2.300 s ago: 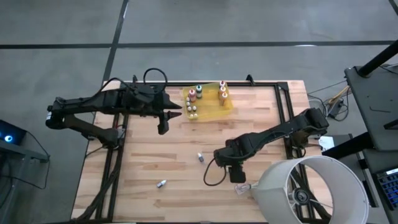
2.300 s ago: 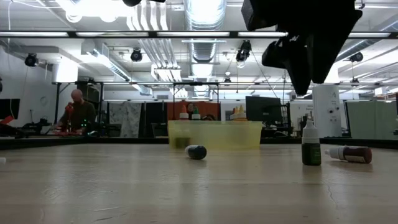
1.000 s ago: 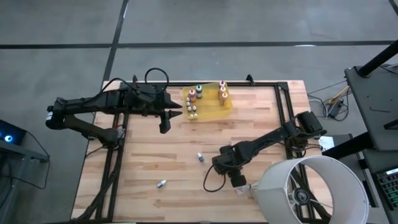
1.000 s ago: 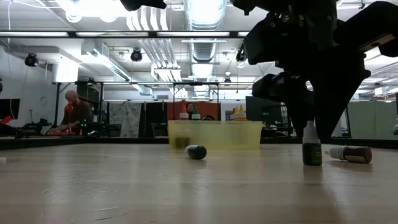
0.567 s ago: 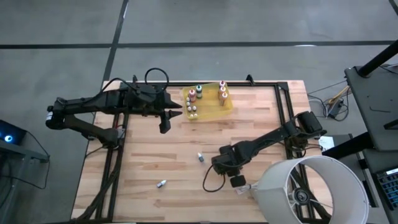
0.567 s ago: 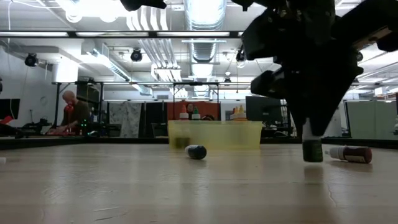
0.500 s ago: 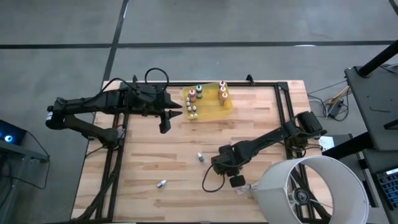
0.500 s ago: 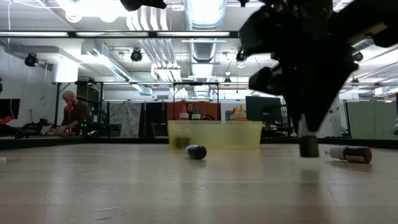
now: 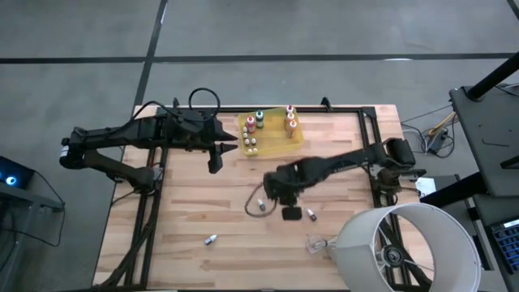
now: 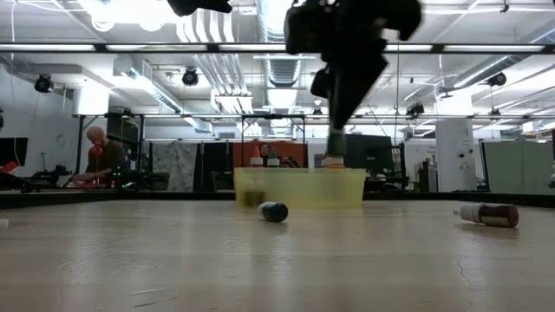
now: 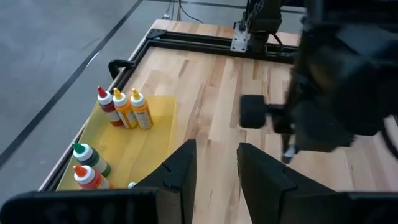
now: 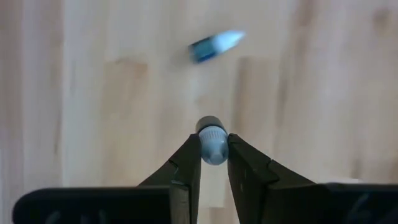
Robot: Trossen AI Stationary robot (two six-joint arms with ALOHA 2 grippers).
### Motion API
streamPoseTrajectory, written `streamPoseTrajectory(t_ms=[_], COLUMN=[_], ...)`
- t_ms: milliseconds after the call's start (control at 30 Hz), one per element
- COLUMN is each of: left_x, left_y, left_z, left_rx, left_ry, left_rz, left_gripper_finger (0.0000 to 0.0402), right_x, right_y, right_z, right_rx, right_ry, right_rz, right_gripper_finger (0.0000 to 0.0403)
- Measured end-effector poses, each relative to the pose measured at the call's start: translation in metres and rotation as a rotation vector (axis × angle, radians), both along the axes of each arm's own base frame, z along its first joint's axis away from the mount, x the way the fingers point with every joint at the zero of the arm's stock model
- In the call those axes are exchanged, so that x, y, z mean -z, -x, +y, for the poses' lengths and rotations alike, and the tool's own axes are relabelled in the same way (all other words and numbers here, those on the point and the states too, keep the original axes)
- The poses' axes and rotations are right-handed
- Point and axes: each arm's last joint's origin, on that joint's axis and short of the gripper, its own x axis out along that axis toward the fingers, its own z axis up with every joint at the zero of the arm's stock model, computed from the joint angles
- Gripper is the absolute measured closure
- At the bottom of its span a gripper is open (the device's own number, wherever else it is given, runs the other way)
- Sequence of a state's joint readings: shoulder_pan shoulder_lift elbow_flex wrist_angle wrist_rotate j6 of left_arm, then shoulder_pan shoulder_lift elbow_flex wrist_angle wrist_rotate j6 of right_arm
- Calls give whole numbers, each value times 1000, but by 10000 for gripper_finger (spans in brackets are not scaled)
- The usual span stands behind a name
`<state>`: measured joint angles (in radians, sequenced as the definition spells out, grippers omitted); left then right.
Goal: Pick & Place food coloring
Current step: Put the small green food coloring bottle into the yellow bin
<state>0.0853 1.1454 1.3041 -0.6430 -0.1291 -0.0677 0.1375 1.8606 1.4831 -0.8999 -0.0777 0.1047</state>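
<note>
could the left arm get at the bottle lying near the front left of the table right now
Probably yes: the left gripper holds nothing and bare wood lies between it and that bottle. The right gripper, shut on another bottle, is off to the side.

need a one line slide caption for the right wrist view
Right end effector shut on a white-capped food coloring bottle, carried above the wooden table where another bottle lies on its side.

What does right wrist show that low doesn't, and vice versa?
Right wrist only: the right gripper shut on a white-capped bottle, seen cap-on, with a blue bottle lying on the wood beyond. Low only: the yellow tray, a bottle on its side at right, and a person far back. Both: the held bottle and the table.
</note>
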Motion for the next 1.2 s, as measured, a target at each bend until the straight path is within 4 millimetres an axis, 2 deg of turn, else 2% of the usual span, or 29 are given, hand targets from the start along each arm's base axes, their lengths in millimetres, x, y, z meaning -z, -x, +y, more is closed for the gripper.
streamPoseTrajectory(t_ms=[333, 633, 867, 1200], left_x=[0, -1, -2, -3], left_y=[0, 2, 4, 5], left_z=[1, 4, 10, 17], left_rx=[5, -1, -29, -60], left_ry=[-19, -28, -34, -36], left_rz=[4, 2, -1, -10], left_gripper_finger=[312, 312, 312, 312], right_x=[-41, -71, -79, -67], right_y=[-14, -9, -1, 2], right_z=[-81, -150, -181, -212], right_rx=[286, 464, 539, 614], right_ry=[-27, -21, -13, -15], right_rz=[-96, -184, -211, -183], right_gripper_finger=[348, 348, 348, 348])
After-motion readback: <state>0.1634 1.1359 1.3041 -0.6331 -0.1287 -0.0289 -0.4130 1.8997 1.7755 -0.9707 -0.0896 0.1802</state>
